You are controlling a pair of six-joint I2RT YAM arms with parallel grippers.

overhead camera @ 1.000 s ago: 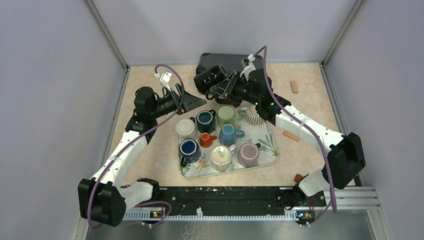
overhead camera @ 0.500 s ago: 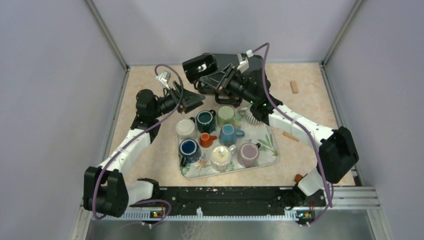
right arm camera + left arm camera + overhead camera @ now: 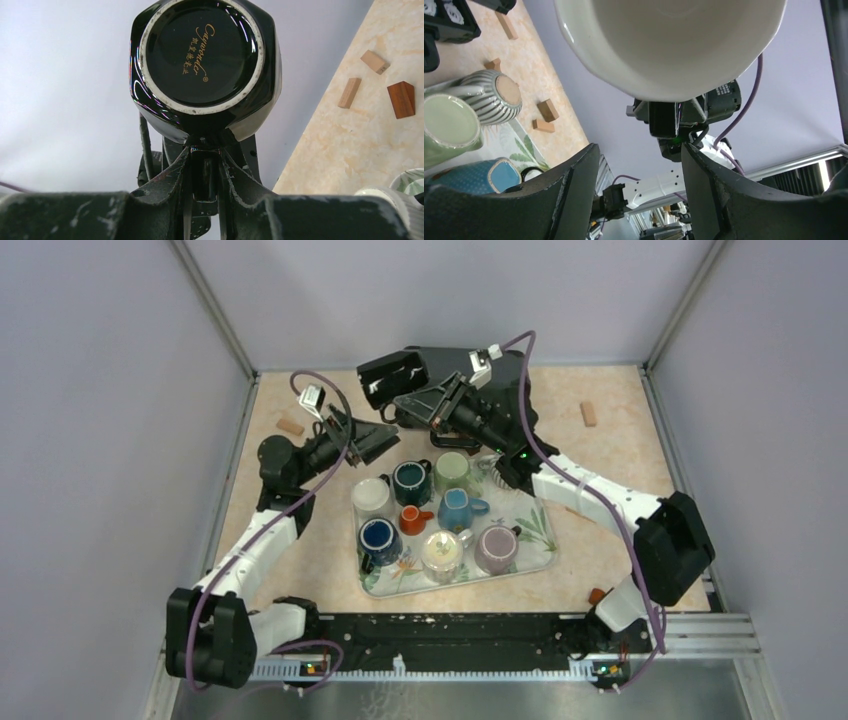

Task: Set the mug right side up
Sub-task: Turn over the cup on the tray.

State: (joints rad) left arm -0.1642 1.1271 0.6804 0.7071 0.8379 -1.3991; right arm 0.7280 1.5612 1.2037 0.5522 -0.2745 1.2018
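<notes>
The mug [image 3: 392,377] is black outside and white inside. My right gripper [image 3: 432,402] is shut on its handle and holds it in the air above the back of the table, tilted on its side. In the right wrist view the mug's black base with gold writing [image 3: 202,55] faces the camera and the gripper [image 3: 204,167] pinches the handle. My left gripper [image 3: 384,436] is open and empty just below and left of the mug. In the left wrist view the mug's white inside [image 3: 669,40] hangs above the open left gripper [image 3: 639,155].
A flowered tray [image 3: 543,543] in the middle holds several upside-down mugs and a striped one [image 3: 506,474] on its side. A black box [image 3: 505,380] stands at the back. Small wooden blocks [image 3: 588,414] [image 3: 290,426] lie on the tabletop.
My right gripper has raised the black mug and carried it left. My left gripper has risen a little, tilting up under the mug's opening.
</notes>
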